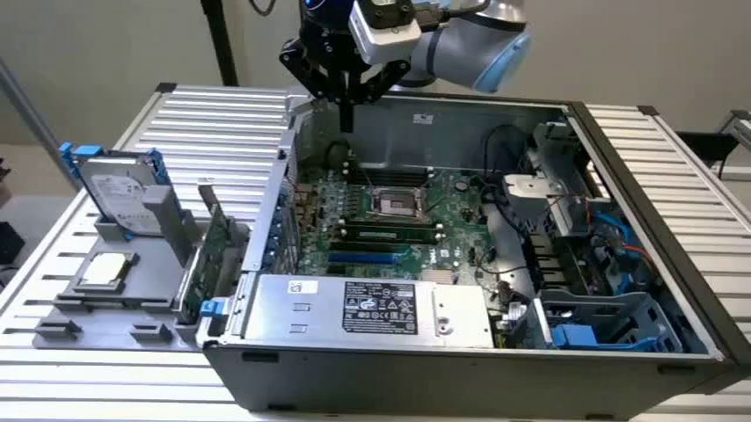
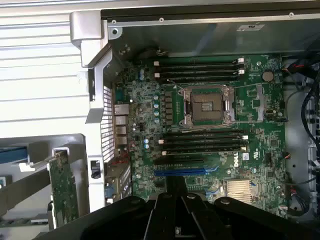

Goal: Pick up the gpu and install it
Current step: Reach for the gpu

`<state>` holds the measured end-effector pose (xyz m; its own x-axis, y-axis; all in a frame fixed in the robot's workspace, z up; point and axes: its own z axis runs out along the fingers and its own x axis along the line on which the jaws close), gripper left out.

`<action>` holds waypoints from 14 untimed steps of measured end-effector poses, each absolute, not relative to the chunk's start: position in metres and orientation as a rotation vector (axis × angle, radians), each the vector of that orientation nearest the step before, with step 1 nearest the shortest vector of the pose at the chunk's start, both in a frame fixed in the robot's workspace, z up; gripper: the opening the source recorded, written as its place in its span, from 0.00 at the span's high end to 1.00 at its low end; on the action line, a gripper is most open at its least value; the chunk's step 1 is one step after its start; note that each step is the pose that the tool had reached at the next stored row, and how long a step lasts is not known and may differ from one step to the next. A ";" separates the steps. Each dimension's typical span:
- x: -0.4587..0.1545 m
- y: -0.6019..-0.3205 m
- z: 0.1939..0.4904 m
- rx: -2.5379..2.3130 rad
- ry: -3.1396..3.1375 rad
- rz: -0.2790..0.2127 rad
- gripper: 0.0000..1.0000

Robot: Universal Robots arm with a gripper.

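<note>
The gripper (image 1: pixel 347 121) hangs over the far side of the open computer case (image 1: pixel 411 391), its fingers pressed together and empty, while the gpu (image 1: pixel 213 255) stands upright in the grey holder (image 1: pixel 70 321) just beside the case.

Robotics lab: open computer case (image 1: pixel 470 382) on slatted bench (image 1: pixel 692 176).

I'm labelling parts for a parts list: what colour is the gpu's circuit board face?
Green. The gpu shows it best in the wrist view.
</note>
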<state>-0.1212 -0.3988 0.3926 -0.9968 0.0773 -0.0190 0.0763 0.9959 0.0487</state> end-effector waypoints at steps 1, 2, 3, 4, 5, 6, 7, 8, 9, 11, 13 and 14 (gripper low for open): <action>-0.121 -0.399 0.393 0.120 3.118 0.075 0.89; -0.121 -0.399 0.393 0.120 3.118 0.075 0.89; -0.121 -0.399 0.393 0.120 3.118 0.075 0.89; -0.121 -0.399 0.393 0.120 3.118 0.075 0.89; -0.121 -0.399 0.393 0.120 3.118 0.075 0.89; -0.121 -0.399 0.393 0.120 3.118 0.075 0.89; -0.121 -0.399 0.393 0.120 3.117 0.075 0.89; -0.121 -0.399 0.393 0.120 3.118 0.075 0.89; -0.121 -0.399 0.393 0.120 3.118 0.075 0.89; -0.121 -0.399 0.393 0.121 3.118 0.075 0.89; -0.121 -0.399 0.393 0.121 3.117 0.075 0.89; -0.121 -0.399 0.393 0.121 3.117 0.075 0.89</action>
